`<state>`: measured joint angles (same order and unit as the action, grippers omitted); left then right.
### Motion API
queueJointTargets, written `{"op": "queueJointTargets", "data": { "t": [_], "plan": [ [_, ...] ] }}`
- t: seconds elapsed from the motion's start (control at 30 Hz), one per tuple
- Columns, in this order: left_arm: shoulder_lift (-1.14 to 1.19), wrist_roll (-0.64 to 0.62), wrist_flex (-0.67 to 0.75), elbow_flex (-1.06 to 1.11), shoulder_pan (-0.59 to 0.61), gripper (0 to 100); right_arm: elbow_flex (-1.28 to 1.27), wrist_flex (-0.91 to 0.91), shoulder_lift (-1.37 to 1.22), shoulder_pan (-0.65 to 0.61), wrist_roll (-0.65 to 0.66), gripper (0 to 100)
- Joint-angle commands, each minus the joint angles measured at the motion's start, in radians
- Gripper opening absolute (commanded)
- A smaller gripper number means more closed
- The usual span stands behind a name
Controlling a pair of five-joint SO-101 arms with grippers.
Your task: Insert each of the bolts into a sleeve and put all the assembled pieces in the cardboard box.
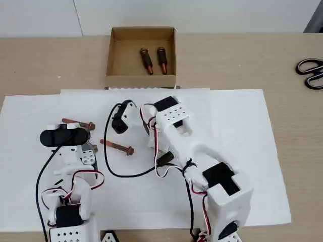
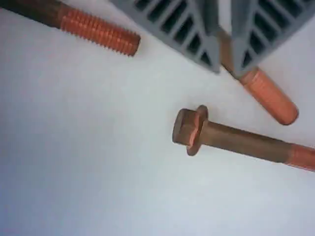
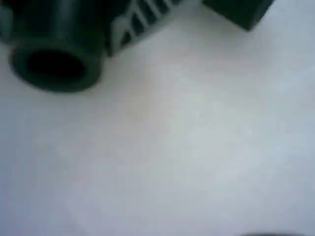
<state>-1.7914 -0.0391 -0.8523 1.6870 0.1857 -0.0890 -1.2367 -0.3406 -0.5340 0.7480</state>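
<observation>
Left end effector (image 2: 226, 68) open over a bolt (image 2: 269, 98) at 8 o'clock; loose bolt (image 2: 236, 140) beside. Right end effector (image 1: 120, 121) by sleeve (image 3: 54, 64), grip impossible to tell. Box (image 1: 141, 80) at 12 o'clock.

bolts (image 2: 236, 140) coming up coppery brown, threads bright orange. left gripper (image 2: 225, 69) grey, ribbed with dark slats. sleeve (image 3: 54, 66) dark, nearly black. box (image 1: 115, 55) plain cardboard brown, paper (image 1: 242, 151) white, surface (image 1: 40, 60) pale wood. arms (image 1: 227, 194) white with black motors, and there's black scissors (image 1: 310, 73).
</observation>
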Motion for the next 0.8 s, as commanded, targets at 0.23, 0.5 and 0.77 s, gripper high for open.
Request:
{"op": "queueJointTargets", "data": {
  "t": [0.23, 0.5, 0.77],
  "plan": [
    [0.002, -0.008, 0.023, -0.005, -0.003, 1, 0.061, -0.054, -0.008, 0.030, 0.003, 1.2],
    [0.003, -0.008, 0.021, -0.005, -0.020, 1, 0.218, -0.117, 0.168, 0.081, -0.091, 1.1],
    [0.003, -0.003, 0.021, -0.004, -0.017, 1, 0.236, -0.166, 0.309, 0.174, -0.359, 0.9]
  ]
}}
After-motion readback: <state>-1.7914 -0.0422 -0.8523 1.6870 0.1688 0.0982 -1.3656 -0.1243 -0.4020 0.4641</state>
